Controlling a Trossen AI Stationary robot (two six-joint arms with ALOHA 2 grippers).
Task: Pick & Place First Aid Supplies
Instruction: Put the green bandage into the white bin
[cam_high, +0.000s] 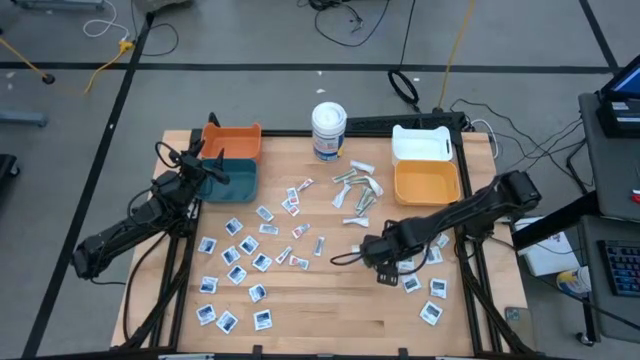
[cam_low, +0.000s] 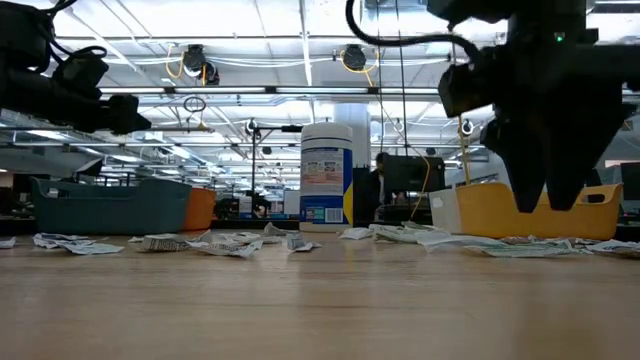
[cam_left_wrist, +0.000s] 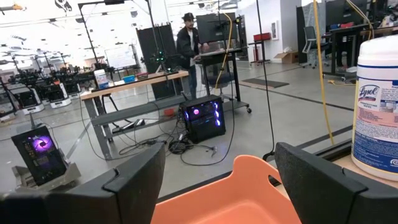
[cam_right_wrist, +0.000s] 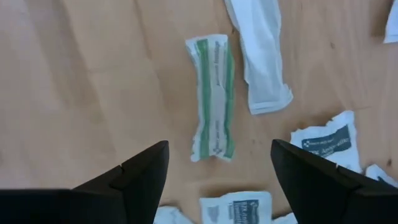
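Many small flat packets lie flat and scattered on the wooden table: white-and-blue sachets (cam_high: 236, 272) at the left and right, whitish wrapped strips (cam_high: 358, 188) near the middle. My right gripper (cam_high: 384, 266) hangs open, pointing down over the packets at the right. Its wrist view shows its fingers (cam_right_wrist: 217, 149) above a green-and-white strip packet (cam_right_wrist: 214, 99), a white strip (cam_right_wrist: 261, 56) and a sachet (cam_right_wrist: 323, 143), touching none. My left gripper (cam_high: 214, 170) is open and empty over the teal bin (cam_high: 232, 180). In its wrist view its fingers (cam_left_wrist: 221, 162) look across an orange bin (cam_left_wrist: 230, 199).
An orange bin (cam_high: 232, 140) and the teal bin stand at the far left. A white bin (cam_high: 421, 143) and an orange bin (cam_high: 427, 183) stand at the far right. A tall white tub (cam_high: 328, 130) stands between them. A person (cam_left_wrist: 186, 43) stands in the room beyond.
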